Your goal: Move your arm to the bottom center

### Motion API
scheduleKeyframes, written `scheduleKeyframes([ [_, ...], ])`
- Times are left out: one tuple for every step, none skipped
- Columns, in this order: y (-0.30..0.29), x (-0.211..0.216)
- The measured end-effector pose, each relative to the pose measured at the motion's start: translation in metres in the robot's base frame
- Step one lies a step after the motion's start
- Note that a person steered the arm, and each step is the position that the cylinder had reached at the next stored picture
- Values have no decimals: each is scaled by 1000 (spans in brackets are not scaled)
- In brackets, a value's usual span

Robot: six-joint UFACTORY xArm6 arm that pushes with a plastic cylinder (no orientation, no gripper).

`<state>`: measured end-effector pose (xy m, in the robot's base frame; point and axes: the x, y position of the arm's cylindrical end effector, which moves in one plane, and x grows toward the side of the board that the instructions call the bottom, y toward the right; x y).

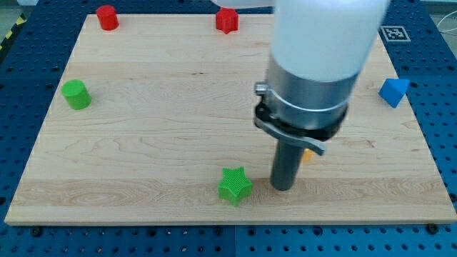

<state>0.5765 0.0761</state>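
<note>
Our end effector is just a plain dark rod, no jaws, so nothing to open or close and it's holding nothing. Our tip sits on the counter a bit right of center, near the view's bottom edge. So we're basically at bottom center already, imo maybe a small nudge toward the view's left is all that's left.

Closest thing is the green star, just beside our tip on its left, looks apart but only barely. Something orange peeks out behind the rod on its right, mostly hidden, can't tell the shape.

Handling-wise: no block is ours to move here, nothing to grab. The blocks look like small light plastic bits on smooth wood, so we'd guess they slide w/ the slightest bump. A move left could shove the star, so go easy.

Further out: green cylinder at the left, red cylinder and a red block (shape unclear) along the top, blue block at the right, all well apart from us.
</note>
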Motion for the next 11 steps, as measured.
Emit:
scheduleKeyframes([
  [20, -12],
  [23, -39],
  [27, -60],
  [32, -62],
  [45, -41],
  [52, 7],
  [27, 42],
  [2, 42],
  [-40, 42],
  [-75, 37],
  [-97, 10],
])
